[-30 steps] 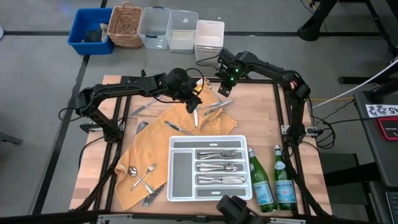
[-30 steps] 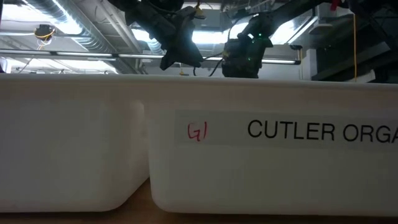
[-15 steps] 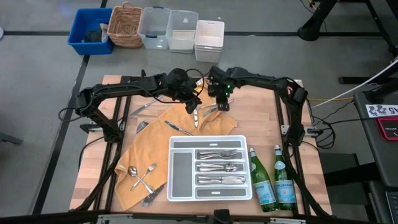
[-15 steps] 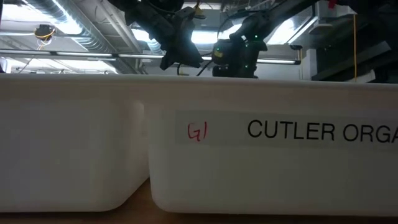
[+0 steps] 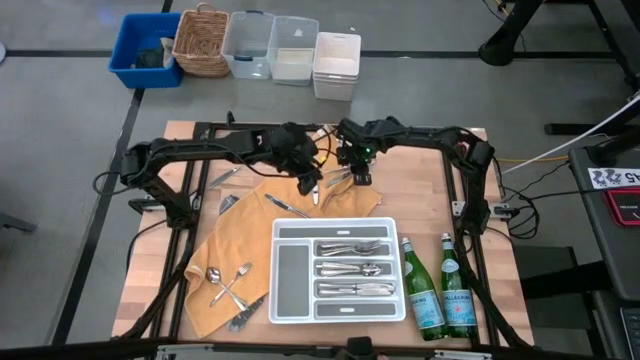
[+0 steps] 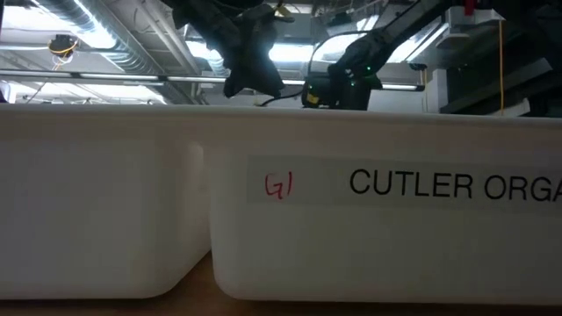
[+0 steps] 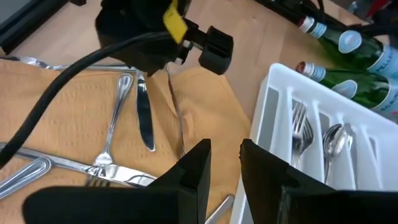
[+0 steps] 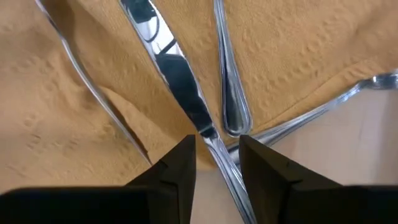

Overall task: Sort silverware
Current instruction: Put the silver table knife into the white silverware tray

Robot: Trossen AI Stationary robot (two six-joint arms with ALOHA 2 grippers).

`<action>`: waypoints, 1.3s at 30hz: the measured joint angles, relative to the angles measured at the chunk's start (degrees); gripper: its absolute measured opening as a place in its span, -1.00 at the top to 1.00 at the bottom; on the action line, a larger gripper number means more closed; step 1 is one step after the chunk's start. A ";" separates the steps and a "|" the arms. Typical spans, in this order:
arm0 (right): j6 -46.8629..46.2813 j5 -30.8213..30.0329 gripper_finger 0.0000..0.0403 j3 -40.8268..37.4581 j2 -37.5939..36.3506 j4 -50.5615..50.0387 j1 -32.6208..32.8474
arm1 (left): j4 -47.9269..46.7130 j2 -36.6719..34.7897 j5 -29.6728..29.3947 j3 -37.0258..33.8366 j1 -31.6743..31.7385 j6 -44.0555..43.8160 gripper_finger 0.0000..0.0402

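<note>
Right gripper [image 8: 216, 163] low over a table knife [image 8: 177, 81] on the orange cloth [image 8: 292, 56], fingers apart, nothing held. Left gripper [image 7: 224, 163] beside it, parted and empty

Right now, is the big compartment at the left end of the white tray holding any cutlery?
No. In the high view the tall left compartment of the white tray shows only bare grey lining, while the silverware lies in the middle slots.

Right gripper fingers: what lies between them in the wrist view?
In the right wrist view, the right gripper hangs open over the orange cloth; a table knife runs into the gap between its fingers, a second handle beside it.
</note>
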State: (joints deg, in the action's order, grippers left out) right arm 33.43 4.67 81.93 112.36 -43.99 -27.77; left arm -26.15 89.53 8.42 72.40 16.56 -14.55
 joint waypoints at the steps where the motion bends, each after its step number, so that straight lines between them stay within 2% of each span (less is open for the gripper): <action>1: -0.02 -0.14 0.39 -0.50 0.02 0.36 0.00 | -0.02 -0.02 -0.66 0.00 -0.55 -0.04 0.63; 7: -0.03 -1.22 0.39 -1.91 0.02 1.79 0.00 | -0.58 -2.19 -2.04 -0.09 -3.68 -0.24 0.63; 11: -0.04 -1.25 0.39 -2.79 0.02 3.81 0.00 | -0.04 -8.58 -5.92 -2.40 -5.77 -0.30 0.63; 17: -0.03 -1.86 0.39 -3.00 0.45 4.95 0.00 | 0.74 -23.38 -14.61 -14.27 -8.49 -7.91 0.63; 23: 1.42 -2.73 0.39 -2.98 2.29 4.92 0.00 | 12.75 -32.94 -16.12 -27.78 -10.37 -14.92 0.63; 28: 1.57 -3.07 0.39 -2.88 4.00 4.77 0.00 | 19.61 -34.39 -16.12 -33.62 -10.71 -17.25 0.63; 39: 1.52 -3.39 0.44 -1.65 4.79 1.63 0.04 | 19.76 -34.35 -16.14 -35.47 -10.56 -18.51 0.63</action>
State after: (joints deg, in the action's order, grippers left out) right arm 34.95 1.28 80.28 117.14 -42.37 -27.73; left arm -6.39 55.18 -7.73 36.93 6.00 -33.06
